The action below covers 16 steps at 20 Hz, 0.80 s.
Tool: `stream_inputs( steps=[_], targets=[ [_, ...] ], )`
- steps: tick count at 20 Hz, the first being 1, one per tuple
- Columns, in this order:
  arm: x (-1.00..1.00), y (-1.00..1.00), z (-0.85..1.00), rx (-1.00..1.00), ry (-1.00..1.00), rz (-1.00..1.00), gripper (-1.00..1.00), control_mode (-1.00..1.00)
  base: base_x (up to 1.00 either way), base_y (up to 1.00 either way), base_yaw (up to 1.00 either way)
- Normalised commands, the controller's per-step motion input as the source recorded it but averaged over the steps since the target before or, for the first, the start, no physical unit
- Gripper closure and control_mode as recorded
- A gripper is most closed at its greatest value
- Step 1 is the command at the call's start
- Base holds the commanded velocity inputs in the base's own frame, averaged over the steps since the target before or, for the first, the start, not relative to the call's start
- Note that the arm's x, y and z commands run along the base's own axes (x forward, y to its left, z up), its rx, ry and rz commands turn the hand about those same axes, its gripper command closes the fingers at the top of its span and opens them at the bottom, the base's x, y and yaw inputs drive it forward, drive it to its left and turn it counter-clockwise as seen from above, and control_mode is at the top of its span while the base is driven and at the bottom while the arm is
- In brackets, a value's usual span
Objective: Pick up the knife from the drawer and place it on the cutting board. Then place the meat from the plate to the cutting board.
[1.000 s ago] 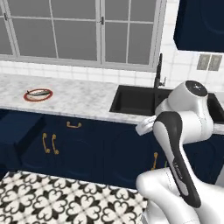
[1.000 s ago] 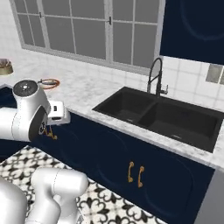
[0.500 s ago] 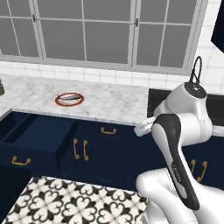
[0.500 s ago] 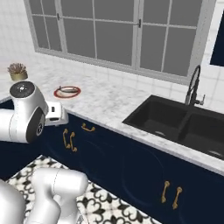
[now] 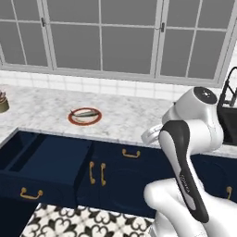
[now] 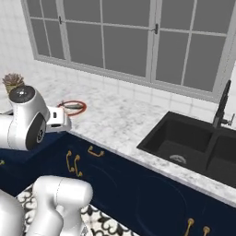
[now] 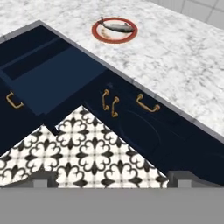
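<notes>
Drawer [image 5: 44, 162] hung pulled out past the counter [image 5: 125, 118] edge, plate [image 7: 114, 30] with meat [image 7: 117, 27] sat back from it, gripper [image 7: 112, 177] jaws spread wide and empty.

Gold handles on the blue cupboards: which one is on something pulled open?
The horizontal brass handle at the lower left sits on the open navy-blue drawer, which juts out from the counter. The other brass handles sit on shut navy fronts.

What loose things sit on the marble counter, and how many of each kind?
Plate: 1
Meat: 1
Potted plant: 1
Total: 3
</notes>
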Motion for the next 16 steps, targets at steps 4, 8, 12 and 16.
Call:
stream_inputs(
  steps=[4,8,12,16],
  targets=[
    [0.0,0.0,0.0,0.0,0.0,0.0,-1.0,1.0,0.79,0.07,-0.04],
    [0.0,0.0,0.0,0.0,0.0,0.0,-1.0,1.0,0.15,0.62,-0.01],
    [0.0,0.0,0.0,0.0,0.0,0.0,-1.0,1.0,0.03,0.61,-0.01],
    [0.0,0.0,0.0,0.0,0.0,0.0,-1.0,1.0,0.34,0.27,-0.02]
  ],
)
